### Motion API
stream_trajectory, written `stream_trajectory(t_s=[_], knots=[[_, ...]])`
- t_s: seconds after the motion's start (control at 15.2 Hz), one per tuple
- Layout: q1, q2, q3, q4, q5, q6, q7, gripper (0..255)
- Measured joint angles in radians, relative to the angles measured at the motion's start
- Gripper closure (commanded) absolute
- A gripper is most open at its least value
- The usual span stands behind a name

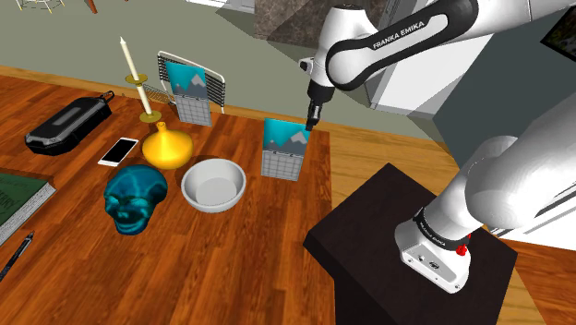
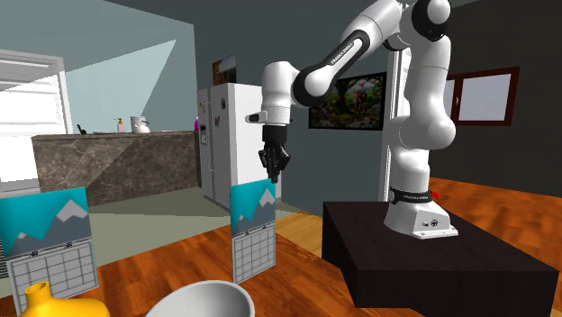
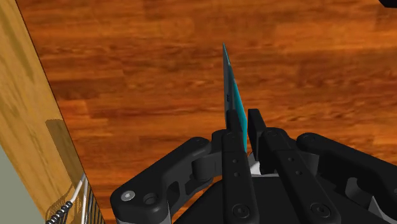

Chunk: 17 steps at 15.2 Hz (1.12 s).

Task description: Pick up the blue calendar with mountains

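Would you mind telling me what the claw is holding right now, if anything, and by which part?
The claw is shut on the blue mountain calendar, clasping its top edge near an upper corner. The calendar stands upright on the wooden table.

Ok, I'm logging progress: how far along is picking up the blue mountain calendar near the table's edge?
Done: the approach; the black hand is at the top edge of the blue mountain-picture calendar. In hand: the grip, its fingers look shut on that edge. Left: the lift; the calendar's base rests on the brown wooden table.
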Motion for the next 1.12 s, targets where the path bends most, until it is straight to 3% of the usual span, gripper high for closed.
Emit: stream_trajectory(t_s=[0.26,1.12], knots=[[0.0,-0.005,0.0,0.002,0.0,-0.007,0.0,255],[-0.003,-0.098,0.001,0.094,-0.009,-0.192,0.009,255]])
